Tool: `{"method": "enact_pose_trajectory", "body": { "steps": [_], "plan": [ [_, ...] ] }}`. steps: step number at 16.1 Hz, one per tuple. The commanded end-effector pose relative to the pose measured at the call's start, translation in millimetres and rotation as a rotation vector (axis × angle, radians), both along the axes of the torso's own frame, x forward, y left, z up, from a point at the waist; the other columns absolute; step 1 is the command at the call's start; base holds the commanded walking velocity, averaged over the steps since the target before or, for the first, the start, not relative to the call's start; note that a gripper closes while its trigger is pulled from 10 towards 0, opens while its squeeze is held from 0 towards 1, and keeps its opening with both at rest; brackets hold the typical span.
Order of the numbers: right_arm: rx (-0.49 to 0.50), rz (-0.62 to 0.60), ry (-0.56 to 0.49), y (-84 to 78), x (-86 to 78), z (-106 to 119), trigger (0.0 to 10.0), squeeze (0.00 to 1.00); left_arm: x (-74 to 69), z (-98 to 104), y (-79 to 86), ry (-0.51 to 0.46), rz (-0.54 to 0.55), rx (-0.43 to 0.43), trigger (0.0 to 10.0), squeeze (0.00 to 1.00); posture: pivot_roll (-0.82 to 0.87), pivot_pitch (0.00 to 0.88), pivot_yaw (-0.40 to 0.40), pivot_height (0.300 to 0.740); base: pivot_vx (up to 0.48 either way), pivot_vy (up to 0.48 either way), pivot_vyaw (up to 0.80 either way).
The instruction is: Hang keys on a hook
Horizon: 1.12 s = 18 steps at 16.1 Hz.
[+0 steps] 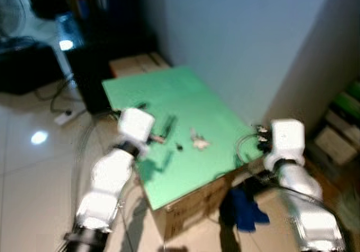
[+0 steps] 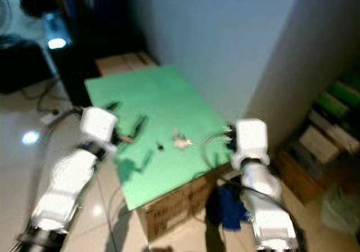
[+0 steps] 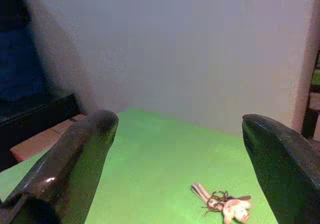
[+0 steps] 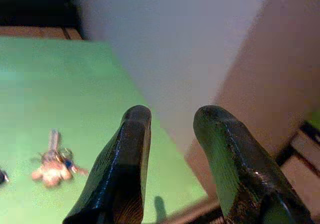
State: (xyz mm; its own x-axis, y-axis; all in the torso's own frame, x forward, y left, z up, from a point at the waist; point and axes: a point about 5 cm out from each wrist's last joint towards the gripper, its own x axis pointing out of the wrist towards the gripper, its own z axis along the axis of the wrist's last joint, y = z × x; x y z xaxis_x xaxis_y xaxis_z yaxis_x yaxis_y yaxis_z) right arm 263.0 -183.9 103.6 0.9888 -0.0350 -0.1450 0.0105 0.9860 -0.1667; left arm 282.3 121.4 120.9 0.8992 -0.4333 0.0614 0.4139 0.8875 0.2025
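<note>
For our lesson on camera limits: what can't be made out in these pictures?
- Keys: head views blurred; key count unclear even in the left wrist view.
- Small dark item on the green table: too small to identify.
- Blue thing below the table: blurred.

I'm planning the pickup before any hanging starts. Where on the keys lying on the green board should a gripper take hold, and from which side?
Probably from above, at the ring where the keys bunch beside the small pale charm: they lie flat on the green board, so there is nothing to slide under. The left gripper is open and faces them; it looks better placed than the right gripper.
</note>
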Motion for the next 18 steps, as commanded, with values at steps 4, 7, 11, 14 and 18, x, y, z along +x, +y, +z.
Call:
{"method": "enact_pose_trajectory", "body": {
  "steps": [4,7,11,14,18],
  "plan": [
    [0.019,0.053,-0.014,11.7,1.8,1.0,10.0,0.0,-2.0,-5.7,15.1,0.018,0.044,0.034,10.0,0.0,-0.15,0.0,-0.043,0.74,0.284,0.0,0.0],
    [0.004,0.072,0.018,11.4,2.0,-7.1,10.0,0.0,-1.9,-6.4,17.3,0.027,0.049,0.033,10.0,0.0,-0.15,0.0,-0.042,0.74,0.294,0.0,0.0],
    [-0.017,0.102,0.044,14.3,0.8,-13.1,10.0,0.0,-2.0,-6.5,19.1,0.034,0.049,0.037,10.0,0.0,-0.15,0.0,-0.04,0.74,0.295,0.0,0.0],
    [-0.041,0.154,0.059,17.7,-0.8,-15.8,10.0,0.0,-2.3,-6.5,19.7,0.035,0.048,0.045,10.0,0.0,-0.14,0.0,-0.038,0.74,0.296,0.0,0.27],
    [-0.005,0.153,0.072,18.8,-0.7,-20.0,10.0,0.0,-4.3,-6.1,21.2,0.043,0.031,0.051,10.0,0.0,-0.14,0.0,-0.028,0.74,0.224,0.0,0.6]
  ]
}}
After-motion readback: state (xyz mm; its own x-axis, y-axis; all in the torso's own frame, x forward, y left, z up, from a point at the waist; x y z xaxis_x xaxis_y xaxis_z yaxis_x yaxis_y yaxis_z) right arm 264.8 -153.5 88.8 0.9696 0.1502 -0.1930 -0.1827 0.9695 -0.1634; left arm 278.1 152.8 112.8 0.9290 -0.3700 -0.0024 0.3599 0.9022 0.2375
